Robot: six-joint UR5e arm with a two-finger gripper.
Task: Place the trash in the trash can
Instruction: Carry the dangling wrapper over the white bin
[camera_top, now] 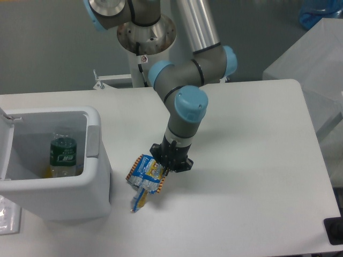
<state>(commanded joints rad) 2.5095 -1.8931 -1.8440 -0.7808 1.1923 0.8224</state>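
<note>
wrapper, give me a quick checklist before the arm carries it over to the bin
1. Wrapper held by the tool: ok, it hangs from the tool, which looks closed on its upper edge.
2. Wrapper off the table: cannot tell, its lower tip may touch.
3. Bin lid open: ok, the opening is exposed.
4. Room inside the bin: ok, only the bottle and something yellow show there.
5. Wrapper high enough to clear the bin's rim: not ok, it hangs below the rim.
</note>
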